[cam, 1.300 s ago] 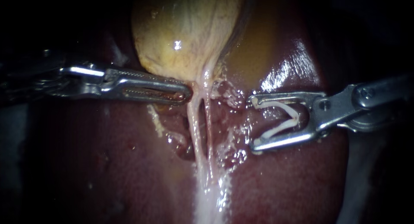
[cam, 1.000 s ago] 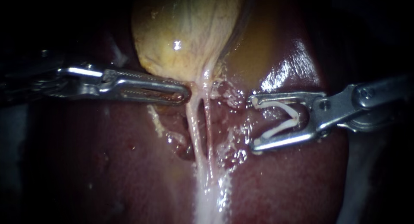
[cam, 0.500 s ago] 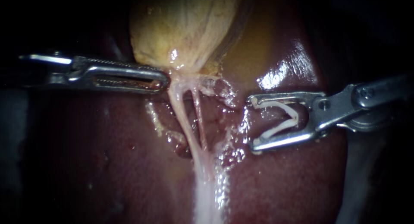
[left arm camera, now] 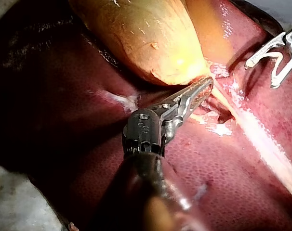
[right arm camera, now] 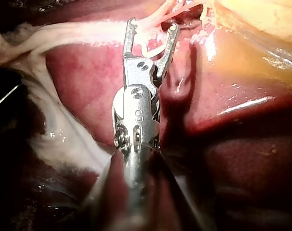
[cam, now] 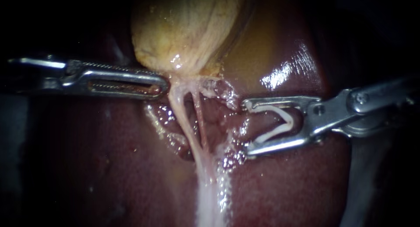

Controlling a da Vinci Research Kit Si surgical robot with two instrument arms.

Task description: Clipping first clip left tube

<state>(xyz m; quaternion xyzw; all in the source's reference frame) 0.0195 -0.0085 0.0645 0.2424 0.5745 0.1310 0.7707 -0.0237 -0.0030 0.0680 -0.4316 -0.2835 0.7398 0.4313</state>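
1. Surface: a dark red, wet, glossy liver (cam: 109, 165) carries everything in view. The yellow-tan, veined gallbladder (cam: 188, 26) lies on it, narrowing to a pale neck.
2. Room: beyond the liver the endoscope view is dark. In the left wrist view a pale grey speckled surface (left arm camera: 11, 207) shows past the liver's edge, behind the left instrument's shaft. I cannot tell what it is.
3. Task item: the pale, thicker left tube (cam: 180, 115) runs from the gallbladder's neck down across the liver. A thinner reddish right tube (cam: 200, 122) runs just beside it. Lower down the two join a whitish band of tissue (cam: 208, 196).
4. Left instrument (cam: 162, 84): slender and steel, with slotted, toothed jaws. Its hand is together, the tip clamped on the pale tissue at the gallbladder's neck, just above the left tube.
5. Right instrument (cam: 246, 128): its hand stands wide apart, and a white V-shaped clip (cam: 284, 120) is seated between the jaws, one leg against each. The jaw tips point at the tubes but lie beside them over the liver. Neither tube is between them, and the left tube bears no clip.
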